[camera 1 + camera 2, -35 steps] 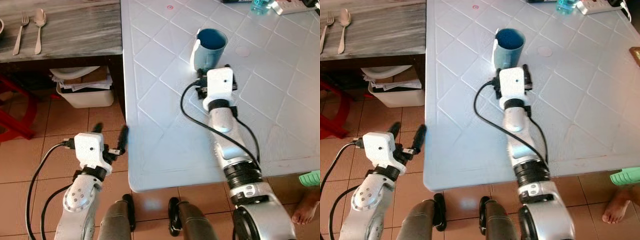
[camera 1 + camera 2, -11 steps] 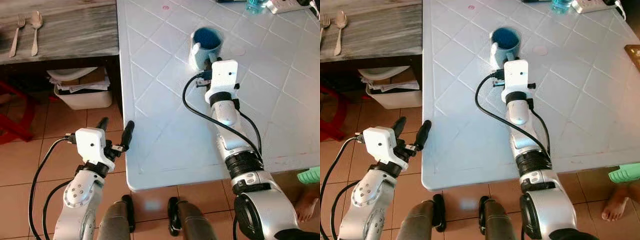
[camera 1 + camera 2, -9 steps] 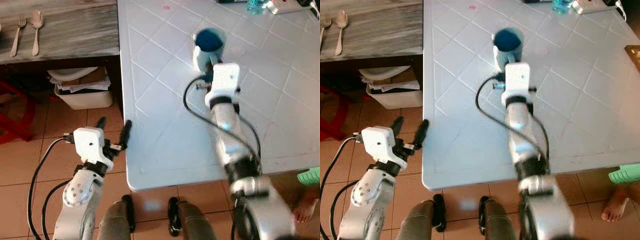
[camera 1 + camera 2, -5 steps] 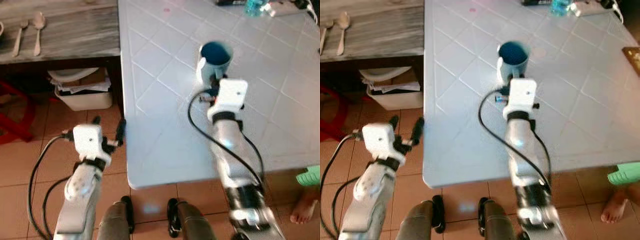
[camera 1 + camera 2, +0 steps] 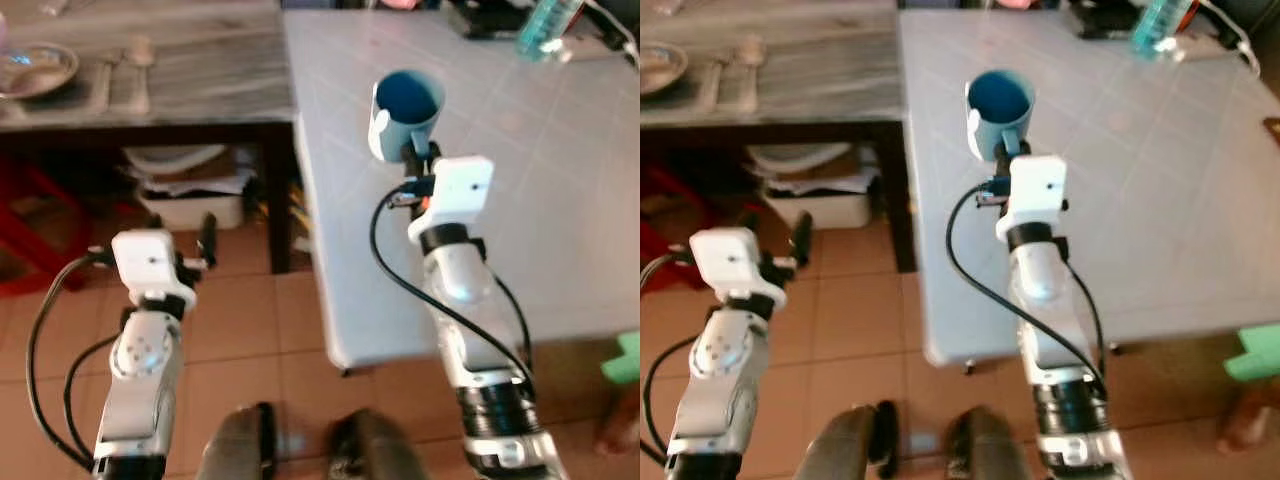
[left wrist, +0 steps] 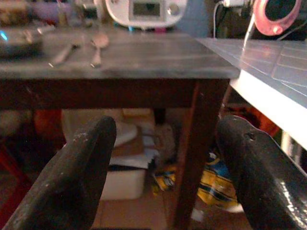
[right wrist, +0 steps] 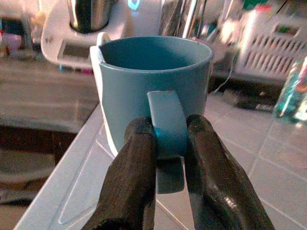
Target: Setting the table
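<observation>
Right end effector (image 7: 168, 158) is pinched tight on the blue mug's (image 7: 153, 91) handle, mug upright over the white tabletop (image 5: 1160, 200) near its 9 o'clock edge — I'd keep it level and carry slowly toward the wooden tabletop (image 5: 200, 75) at 10 o'clock — left end effector (image 6: 168, 158) just hangs wide open, empty.

Motion blur smears the metal fork and spoon (image 5: 122, 85) on the grey wooden bench (image 5: 200, 75); at eleven o'clock, a plate (image 5: 35, 68) is cropped.
</observation>
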`<state>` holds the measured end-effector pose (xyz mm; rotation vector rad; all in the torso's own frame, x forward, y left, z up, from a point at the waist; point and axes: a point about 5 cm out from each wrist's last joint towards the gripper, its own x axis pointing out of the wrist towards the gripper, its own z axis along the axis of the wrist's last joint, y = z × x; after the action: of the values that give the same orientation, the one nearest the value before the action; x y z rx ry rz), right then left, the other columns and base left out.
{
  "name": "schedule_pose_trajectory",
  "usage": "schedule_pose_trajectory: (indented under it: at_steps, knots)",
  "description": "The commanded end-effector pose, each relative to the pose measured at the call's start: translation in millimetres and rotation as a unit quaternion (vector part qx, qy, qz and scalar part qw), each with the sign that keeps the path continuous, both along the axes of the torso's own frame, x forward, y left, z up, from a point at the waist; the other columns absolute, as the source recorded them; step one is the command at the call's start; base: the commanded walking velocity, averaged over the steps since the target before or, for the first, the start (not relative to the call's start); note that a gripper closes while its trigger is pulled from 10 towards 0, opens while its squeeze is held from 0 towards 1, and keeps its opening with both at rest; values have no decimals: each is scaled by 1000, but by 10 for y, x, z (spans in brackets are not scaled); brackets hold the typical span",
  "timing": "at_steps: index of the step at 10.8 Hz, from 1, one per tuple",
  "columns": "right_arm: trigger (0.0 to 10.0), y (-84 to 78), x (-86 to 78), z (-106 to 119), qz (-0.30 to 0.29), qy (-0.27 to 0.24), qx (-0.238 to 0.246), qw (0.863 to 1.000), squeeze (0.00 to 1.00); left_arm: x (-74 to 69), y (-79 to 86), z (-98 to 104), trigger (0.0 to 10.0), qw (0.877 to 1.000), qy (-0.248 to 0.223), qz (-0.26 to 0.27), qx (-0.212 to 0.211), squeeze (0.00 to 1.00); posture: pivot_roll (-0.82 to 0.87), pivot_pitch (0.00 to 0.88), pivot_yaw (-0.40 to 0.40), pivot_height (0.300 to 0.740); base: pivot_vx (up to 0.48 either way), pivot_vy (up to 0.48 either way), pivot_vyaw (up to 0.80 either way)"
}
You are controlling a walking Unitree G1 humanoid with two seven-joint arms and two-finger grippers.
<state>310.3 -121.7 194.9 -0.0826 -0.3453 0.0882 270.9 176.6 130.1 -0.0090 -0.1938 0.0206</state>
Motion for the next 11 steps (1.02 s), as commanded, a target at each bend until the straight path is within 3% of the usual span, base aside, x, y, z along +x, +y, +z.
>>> schedule_pose_trajectory:
  at_steps: [1, 3, 7, 11]
  knots:
    - [10000, -87, -67, 14, 4, -10, 3, 1000, 0, 23, 25, -27, 10000, 1000, 1, 23, -7, 0, 17, 115, -47, 740, 0, 480, 0]
    - [10000, -181, -149, -68, 22, 3, -14, 1000, 0, 74, 125, 1, 10000, 998, -11, 59, 4, 0, 16, 81, -58, 740, 0, 480, 0]
    - [10000, -262, -147, 15, 11, -12, -16, 1000, 0, 40, 116, -83, 10000, 998, -5, 66, 6, 0, -9, 58, -44, 740, 0, 465, 0]
    - [10000, -268, -130, -34, -2, -10, -47, 999, 0, 70, 55, -14, 10000, 998, -20, 45, 28, 0, -17, 83, -34, 740, 440, 81, 147]
